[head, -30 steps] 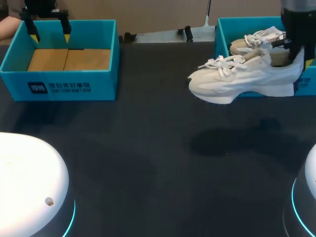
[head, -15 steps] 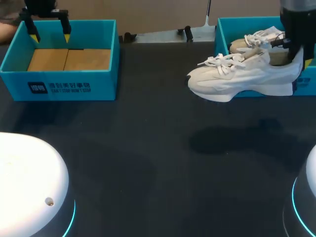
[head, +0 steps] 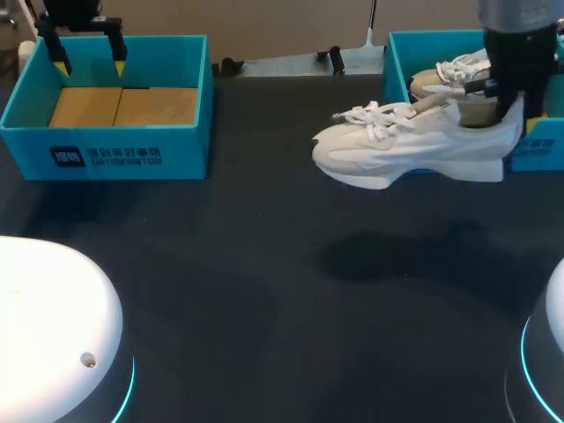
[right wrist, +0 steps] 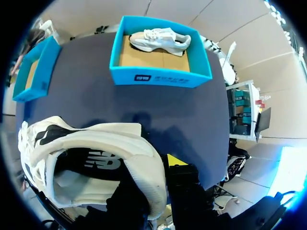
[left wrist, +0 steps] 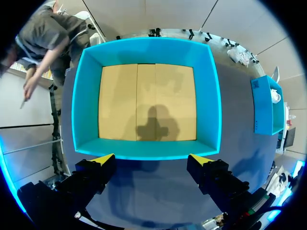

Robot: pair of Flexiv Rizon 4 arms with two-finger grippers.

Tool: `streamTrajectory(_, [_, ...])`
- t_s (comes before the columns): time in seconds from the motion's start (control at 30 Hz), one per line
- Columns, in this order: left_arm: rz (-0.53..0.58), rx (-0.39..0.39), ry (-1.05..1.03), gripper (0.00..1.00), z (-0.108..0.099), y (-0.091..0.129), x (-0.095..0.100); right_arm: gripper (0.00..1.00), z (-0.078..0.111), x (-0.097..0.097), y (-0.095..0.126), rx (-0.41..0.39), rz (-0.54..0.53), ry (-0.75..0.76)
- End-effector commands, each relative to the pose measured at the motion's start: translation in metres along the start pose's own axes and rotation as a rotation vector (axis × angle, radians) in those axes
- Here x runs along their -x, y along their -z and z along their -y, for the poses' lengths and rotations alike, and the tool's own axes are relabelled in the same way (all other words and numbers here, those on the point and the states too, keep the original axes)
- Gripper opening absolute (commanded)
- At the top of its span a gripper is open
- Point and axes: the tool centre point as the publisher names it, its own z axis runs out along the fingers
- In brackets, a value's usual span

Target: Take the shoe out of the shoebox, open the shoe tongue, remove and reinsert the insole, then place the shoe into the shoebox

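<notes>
Currently | right hand (head: 514, 110) clamped on shoe (head: 397, 150) heel | toe juts leftward, aloft

lane: between left shoebox (head: 189, 150) and shoe (head: 405, 145) | blocker: right shoebox (head: 432, 40) (behind shoe)

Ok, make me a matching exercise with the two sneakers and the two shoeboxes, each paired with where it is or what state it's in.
Things:
1. front sneaker
2. rear sneaker
3. left shoebox
4. right shoebox

Places or states:
A. holds one sneaker
B. empty, bare cardboard floor
C. in the air above the table
D. lying inside a shoebox

Pairs: 1-C, 2-D, 3-B, 4-A
</notes>
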Motion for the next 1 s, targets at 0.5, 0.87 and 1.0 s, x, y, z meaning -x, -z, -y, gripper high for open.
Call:
streamTrajectory(0.5, [0.001,0.0,0.0,1.0,0.0,0.0,0.0,0.0,0.072,-0.087,0.034,0.014,0.032,0.002])
streamTrajectory(0.87, [0.001,0.0,0.0,1.0,0.0,0.0,0.0,0.0,0.091,-0.103,0.028,0.0,-0.015,0.016])
streamTrajectory(1.0, [0.001,0.0,0.0,1.0,0.0,0.0,0.0,0.0,0.091,-0.103,0.028,0.0,-0.015,0.016])
